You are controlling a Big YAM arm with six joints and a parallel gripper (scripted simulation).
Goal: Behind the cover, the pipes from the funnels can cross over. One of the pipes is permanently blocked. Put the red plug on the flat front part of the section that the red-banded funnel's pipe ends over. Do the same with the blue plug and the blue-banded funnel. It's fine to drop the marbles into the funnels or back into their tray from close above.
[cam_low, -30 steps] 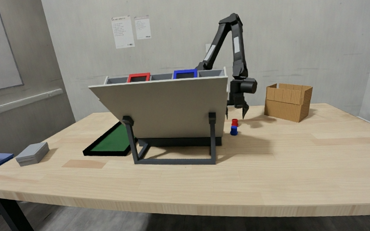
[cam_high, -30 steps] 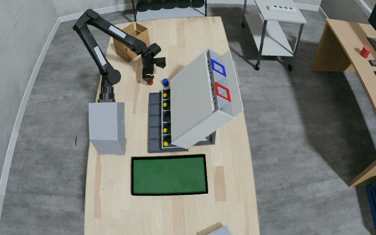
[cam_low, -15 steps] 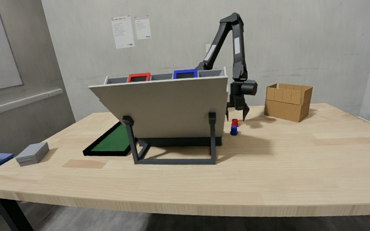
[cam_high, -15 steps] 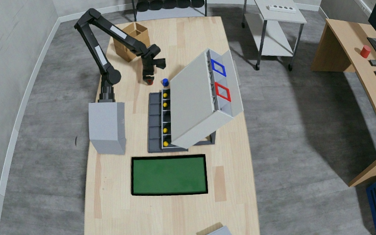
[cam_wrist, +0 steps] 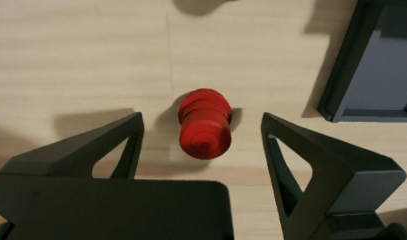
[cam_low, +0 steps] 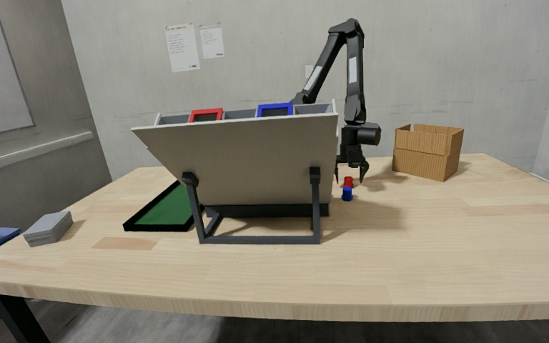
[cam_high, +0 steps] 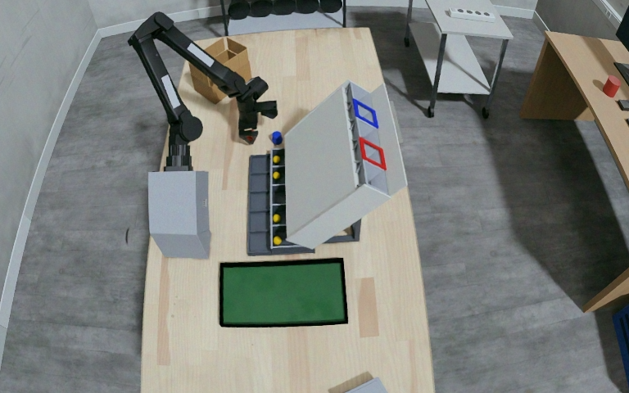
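Observation:
The red plug [cam_wrist: 205, 123] stands upright on the table, between the two open fingers of my gripper [cam_wrist: 202, 119], which hangs just above it without touching it. It also shows in the exterior view [cam_low: 348, 181] under my gripper [cam_low: 349, 173], and from above [cam_high: 250, 138] it is mostly hidden by my gripper [cam_high: 248, 132]. The blue plug [cam_high: 276, 137] stands beside it, nearer the sloped grey cover [cam_high: 323, 155]. The red-banded funnel [cam_high: 372, 153] and blue-banded funnel [cam_high: 365, 113] sit at the cover's top. Several yellow marbles [cam_high: 276, 158] lie in the dark sectioned tray [cam_high: 265, 201] at the cover's foot.
A cardboard box [cam_high: 224, 64] stands behind my arm. A grey block [cam_high: 178, 213] sits by the arm's base. A green mat [cam_high: 282, 291] lies in front of the tray. The tray's corner [cam_wrist: 372, 60] is close to my right finger.

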